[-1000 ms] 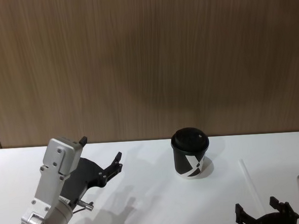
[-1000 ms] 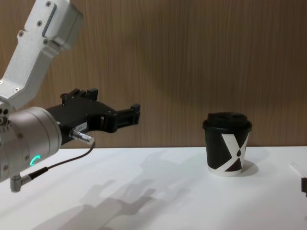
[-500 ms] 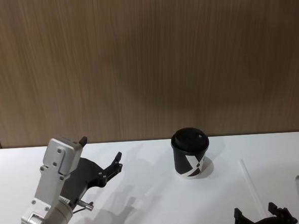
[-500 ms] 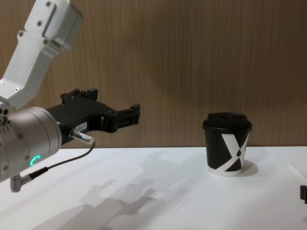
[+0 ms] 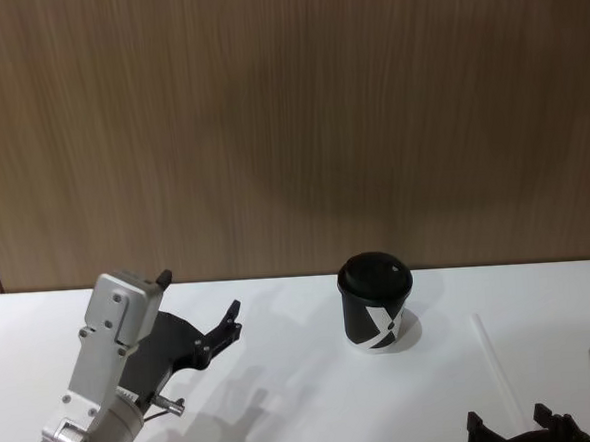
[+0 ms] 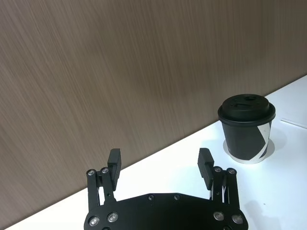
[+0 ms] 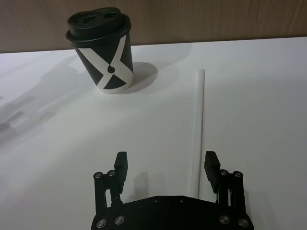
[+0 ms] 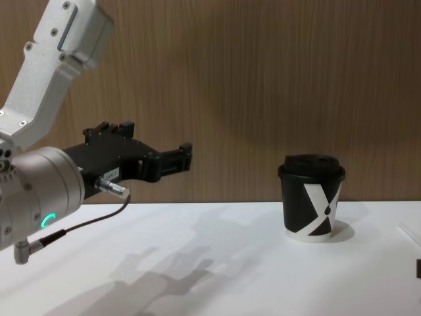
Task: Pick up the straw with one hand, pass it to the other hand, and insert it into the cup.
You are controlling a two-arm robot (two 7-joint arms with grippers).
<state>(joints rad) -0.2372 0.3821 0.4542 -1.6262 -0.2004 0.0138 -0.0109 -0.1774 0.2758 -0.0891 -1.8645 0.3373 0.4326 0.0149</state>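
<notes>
One straw [image 7: 197, 124] — a thin, straight white tube, lying flat on the matte white desk [image 5: 285, 382], right of the cup [image 5: 376, 301] and apart from it. The cup: black paper, domed lid, white X mark, upright. The right gripper [image 7: 166, 160] — black, blocky, fingers spread wide with the straw's near end between them, likely lined up for pickup. The left gripper [image 6: 159, 158]: fingers open, empty, raised above the desk, presumably awaiting handover.

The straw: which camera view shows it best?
The right wrist view: the straw lies flat on the table, with nearly its whole length seen, apart from the cup. The head view shows it thin, at the right; the chest view catches a bit at its right edge.
</notes>
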